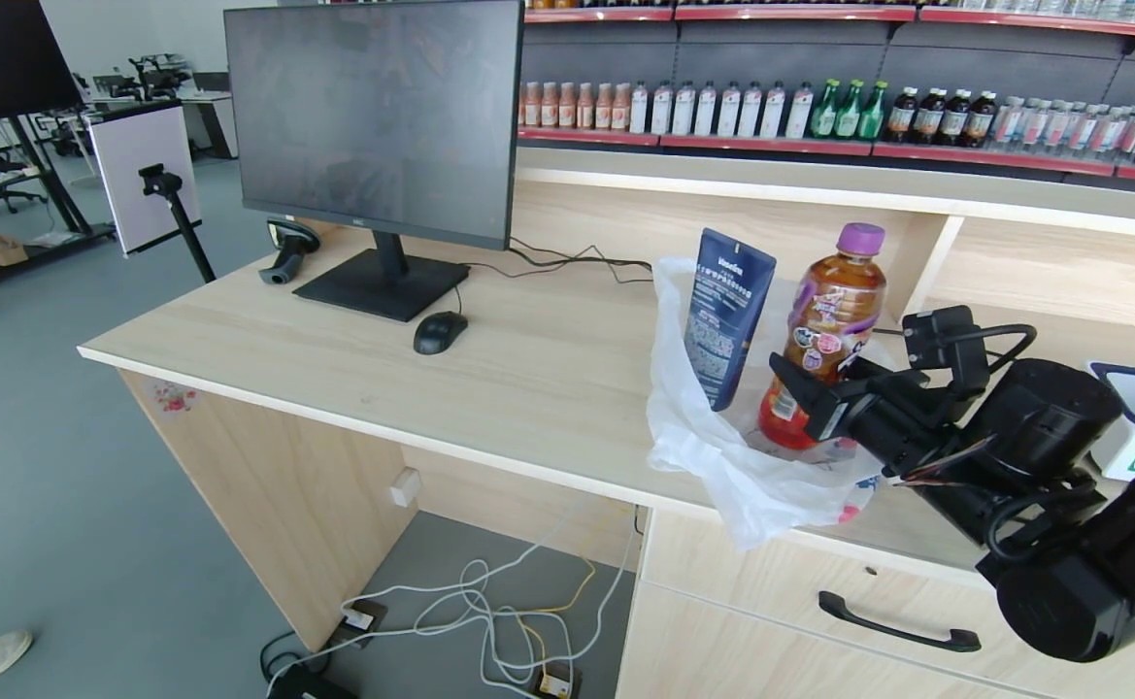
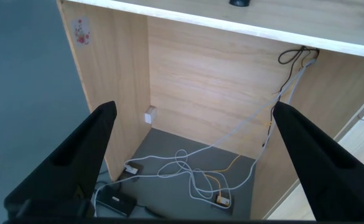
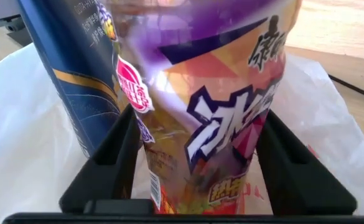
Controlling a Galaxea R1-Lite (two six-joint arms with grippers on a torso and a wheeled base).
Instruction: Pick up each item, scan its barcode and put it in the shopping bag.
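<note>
The bottle [image 1: 824, 330] stood in the white shopping bag [image 1: 722, 466] on the right part of the wooden counter [image 1: 383, 369], leaning a little. It had a purple cap, a brown-orange drink inside, and a label in purple and orange with large white characters and small round stickers. Just beside it in the same bag stood a dark blue tube [image 1: 727, 316] with small white print, upright.

The right gripper [image 1: 813, 383] was at the lower half of the bottle. In the right wrist view its two black fingers [image 3: 116, 155] were on both sides of the bottle [image 3: 213, 93], opening to let go of it, with the blue tube [image 3: 70, 74] close at one side and the bag [image 3: 26, 143] under it.

The left gripper [image 2: 194, 162] hung below the counter's edge with its fingers wide apart and nothing between them, above the cables [image 2: 188, 174] on the floor.

Farther left on the counter were a dark monitor [image 1: 373, 116], a black mouse [image 1: 439, 332] and a handheld scanner [image 1: 285, 250].
</note>
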